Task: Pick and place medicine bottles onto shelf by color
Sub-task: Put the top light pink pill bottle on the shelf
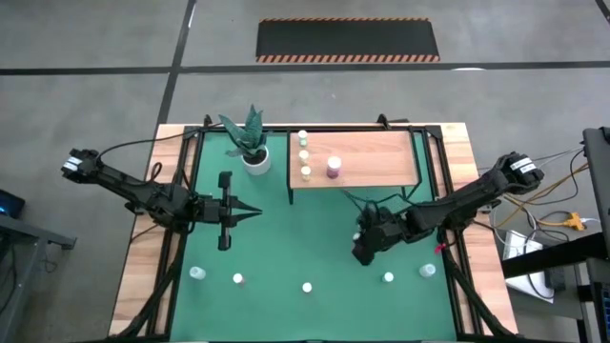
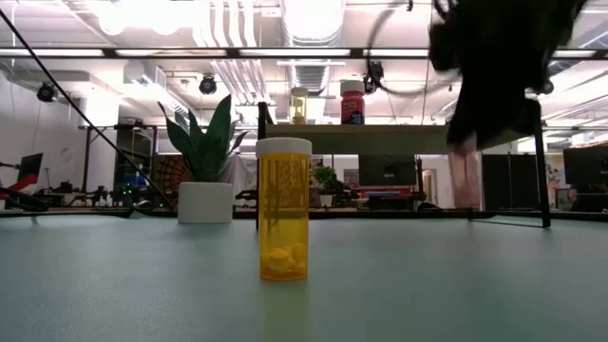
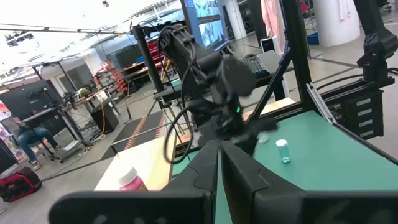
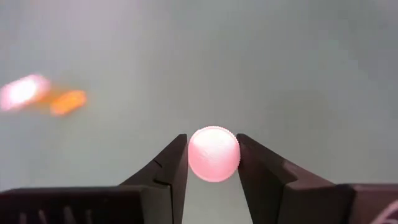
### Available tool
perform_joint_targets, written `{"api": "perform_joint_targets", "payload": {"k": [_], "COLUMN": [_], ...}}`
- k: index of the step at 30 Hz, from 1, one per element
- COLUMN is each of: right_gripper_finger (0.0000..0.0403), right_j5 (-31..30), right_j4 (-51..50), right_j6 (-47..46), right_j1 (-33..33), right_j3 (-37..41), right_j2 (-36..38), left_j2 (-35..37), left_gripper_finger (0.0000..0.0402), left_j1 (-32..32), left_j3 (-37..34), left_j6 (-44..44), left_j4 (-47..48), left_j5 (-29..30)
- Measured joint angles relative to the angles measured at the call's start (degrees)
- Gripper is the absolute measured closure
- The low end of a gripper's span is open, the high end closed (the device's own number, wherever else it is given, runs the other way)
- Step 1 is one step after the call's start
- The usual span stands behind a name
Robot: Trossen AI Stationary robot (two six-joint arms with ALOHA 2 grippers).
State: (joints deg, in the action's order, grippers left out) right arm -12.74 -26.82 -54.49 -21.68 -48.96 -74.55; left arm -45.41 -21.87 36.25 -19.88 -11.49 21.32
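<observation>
Both fingers of the right gripper (image 4: 213, 163) press a small pink white-capped bottle (image 4: 213, 154) standing on the green mat (image 1: 286, 238), at five o'clock from the light-brown wooden shelf (image 1: 372, 157). Left gripper (image 1: 250, 213) is closed, empty. Behind: bright ceiling lights.

A robotics lab; monitors (image 2: 387, 169), equipment racks (image 3: 121, 68), ceiling ducts (image 2: 233, 57); a seated person (image 3: 28, 137) at a bench.

Translucent glossy orange plastic bottle (image 2: 283, 211), ribbed white cap (image 2: 283, 146); matt green mat (image 1: 286, 243); smooth pale wooden shelf (image 1: 372, 157); matt black fingers (image 4: 166, 171)
</observation>
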Motion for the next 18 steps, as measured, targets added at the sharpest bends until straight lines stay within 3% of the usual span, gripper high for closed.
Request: {"api": "perform_joint_targets", "payload": {"k": [3, 6, 12, 18], "right_gripper_finger": [0.0292, 0.0292, 0.0292, 0.0293], "right_j5": [5.0, 4.4, -7.7, -17.1], "right_j4": [-0.1, -3.7, -26.2, -48.6], "right_j6": [5.2, 10.6, 14.4, 7.6], "right_j1": [-0.4, -0.3, 2.4, 8.1], "right_j3": [-5.5, -12.6, -28.4, -38.5], "right_j2": [0.3, 0.2, -1.5, -2.2], "left_j2": [0.0, 0.0, 0.0, 0.0], "left_gripper_finger": [0.0398, 0.0398, 0.0398, 0.0398], "left_j1": [0.0, 0.0, 0.0, 0.0], "left_j3": [0.0, 0.0, 0.0, 0.0], "left_j6": [0.0, 0.0, 0.0, 0.0], "left_j4": [0.0, 0.0, 0.0, 0.0], "left_j5": [0.0, 0.0, 0.0, 0.0]}}
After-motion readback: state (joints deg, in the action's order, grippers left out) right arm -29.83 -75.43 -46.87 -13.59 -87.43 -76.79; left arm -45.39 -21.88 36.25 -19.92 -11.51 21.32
